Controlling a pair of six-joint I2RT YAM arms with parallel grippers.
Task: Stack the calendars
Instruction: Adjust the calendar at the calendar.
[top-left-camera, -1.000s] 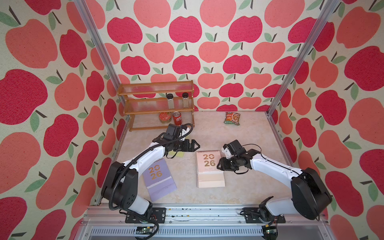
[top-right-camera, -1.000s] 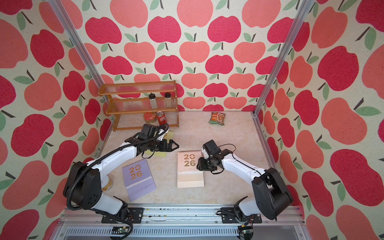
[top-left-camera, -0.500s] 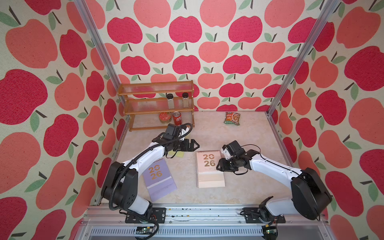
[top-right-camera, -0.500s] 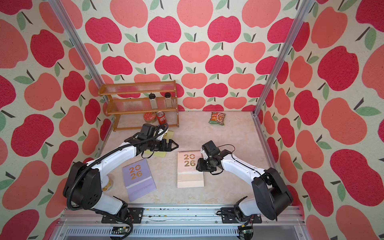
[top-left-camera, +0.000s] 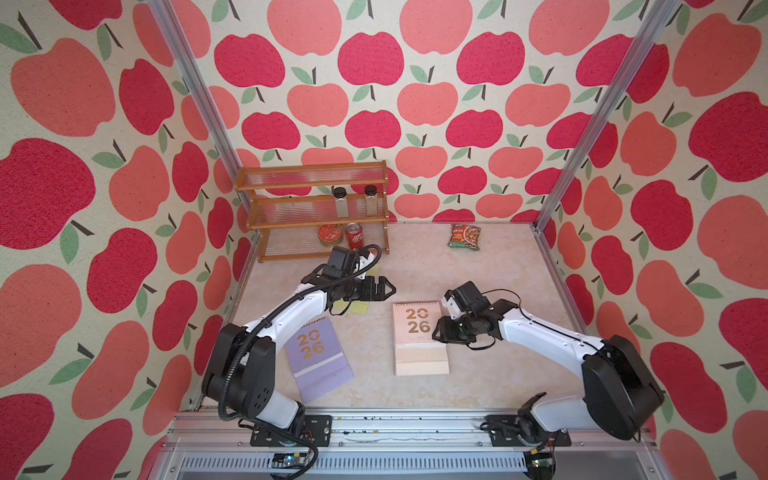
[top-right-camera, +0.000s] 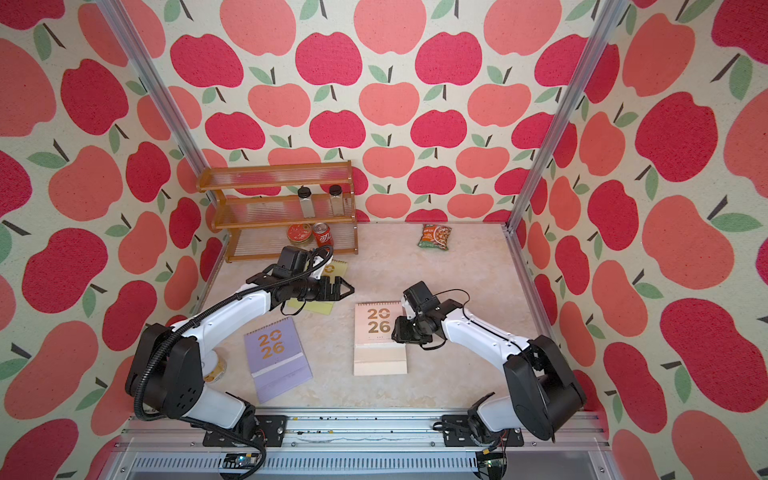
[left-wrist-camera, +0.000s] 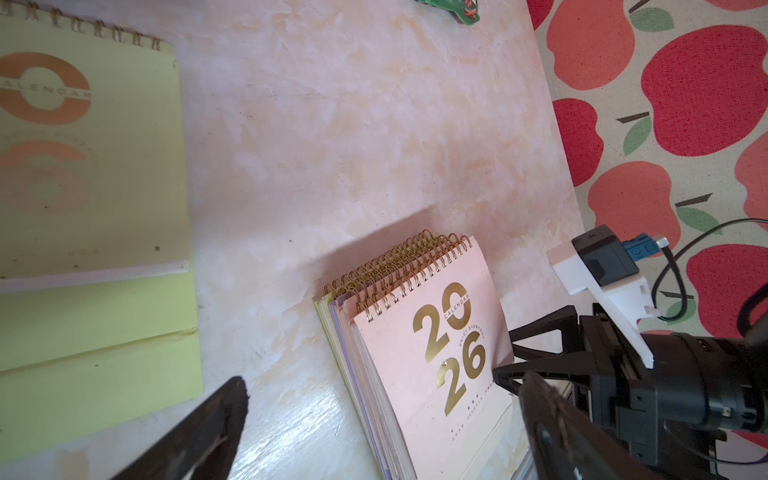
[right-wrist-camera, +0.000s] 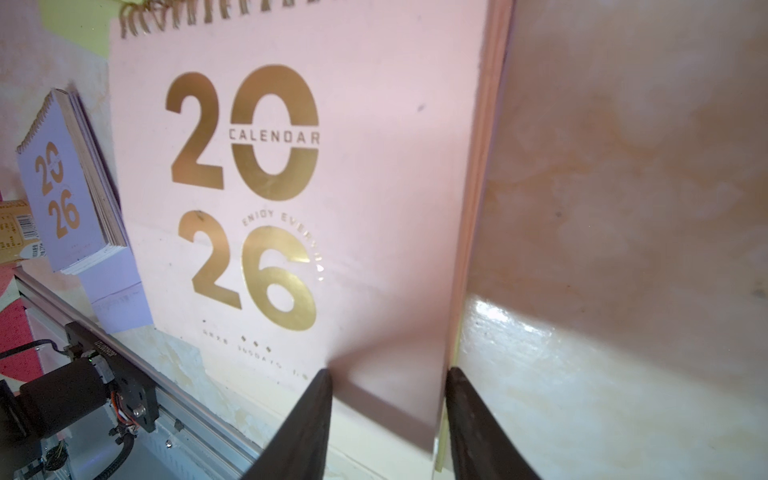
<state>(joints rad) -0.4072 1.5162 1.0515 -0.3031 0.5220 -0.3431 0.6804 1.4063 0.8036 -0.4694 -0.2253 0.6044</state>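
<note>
Yellow-green calendar (top-right-camera: 321, 307): lies flat on the table (top-left-camera: 478, 270) near the wooden rack (top-left-camera: 311, 195). The left forearm crosses above its middle. Its spiral end faces the rack, and its long axis runs from rack to front, slightly tilted.
Left hand (top-left-camera: 384, 288): spread to its widest and empty, hanging above the calendar edge that faces the stack. It points past that edge. In the left wrist view the calendar sits off to one side of the fingers, not between them.
Stack (top-left-camera: 419, 332): mid-table, with a peach-pink calendar on top and lilac and yellow-green edges showing beneath. The spirals face the back wall. It lies to the right of the left hand and nearer the front.
Right hand (top-left-camera: 437, 333): partly spread, straddling the stack's right edge. One fingertip (right-wrist-camera: 316, 399) is over the pink cover and the other is just off the edge. Nothing looks clamped.
Lilac calendar (top-left-camera: 318, 357): loose at front left beside the left arm's base, tilted, well apart from the right hand.
Nearer arm: the left, for both loose calendars.
Coming move, as I judge it: the left hand drops back onto the yellow-green calendar's edge, then carries it right to the stack. The right hand should clear that edge first.
</note>
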